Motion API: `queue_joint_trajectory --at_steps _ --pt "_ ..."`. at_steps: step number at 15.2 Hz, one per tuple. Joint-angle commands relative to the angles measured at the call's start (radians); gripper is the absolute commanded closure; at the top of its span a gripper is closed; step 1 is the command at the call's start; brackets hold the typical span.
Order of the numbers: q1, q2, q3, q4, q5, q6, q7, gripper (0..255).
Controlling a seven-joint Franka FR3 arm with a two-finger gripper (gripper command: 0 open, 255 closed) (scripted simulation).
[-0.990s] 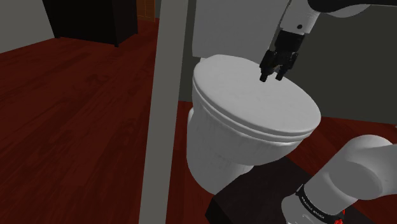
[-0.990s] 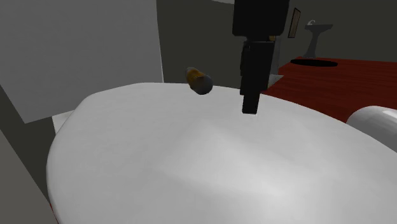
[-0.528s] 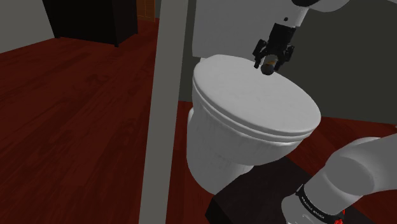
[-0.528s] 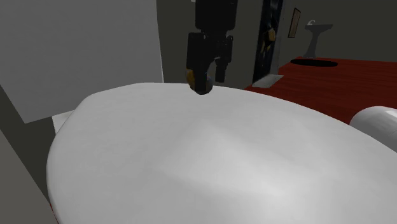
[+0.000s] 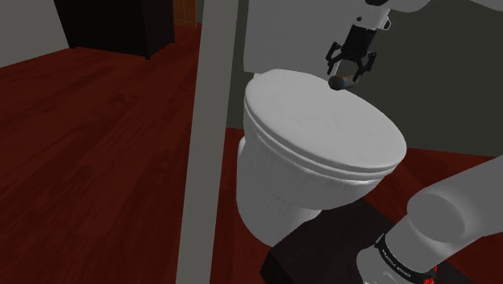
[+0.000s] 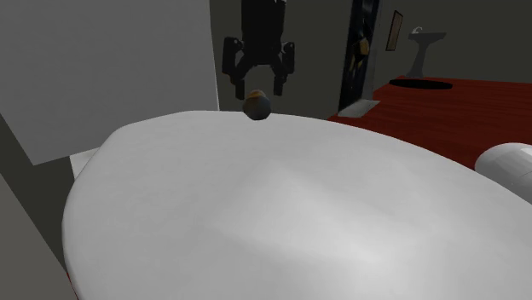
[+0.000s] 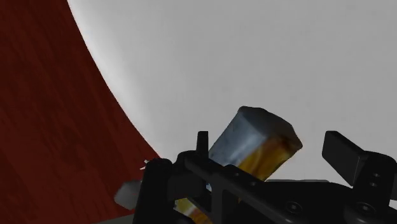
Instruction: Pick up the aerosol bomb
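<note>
Arm [image 5: 455, 214]: white, lower right of the shoulder view.
Lid [image 6: 281, 213]: white, shut, broad across the lower frame.
Can [image 6: 257, 106]: orange and grey, upper centre, at the lid's far rim.
Gripper [image 6: 259, 90]: black, right over the can, fingers parted astride it with a gap beside one; no clasp.
Tank [image 5: 290, 32]: white, behind.

Shoulder above, second skimming toilet lid [image 6: 256, 222]

The toilet lid [image 5: 322, 129] is smooth, plain white with a soft sheen. The floor [image 5: 97, 145] looks like dark red polished wood, faintly grained. The aerosol can [image 7: 257, 146] has a dull grey end and a mottled orange side. The claw [image 6: 258, 85] is matt black.
</note>
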Motion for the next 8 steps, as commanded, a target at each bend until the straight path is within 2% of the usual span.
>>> queue_joint_trajectory --at_steps 1,4,8 --pt "-0.028 0.029 -0.016 0.037 -0.005 -0.001 0.06 0" --pt "-0.061 0.072 -0.04 0.09 -0.01 -0.003 0.131 0" --pt "-0.062 0.064 -0.04 0.029 -0.011 0.051 0.131 0"
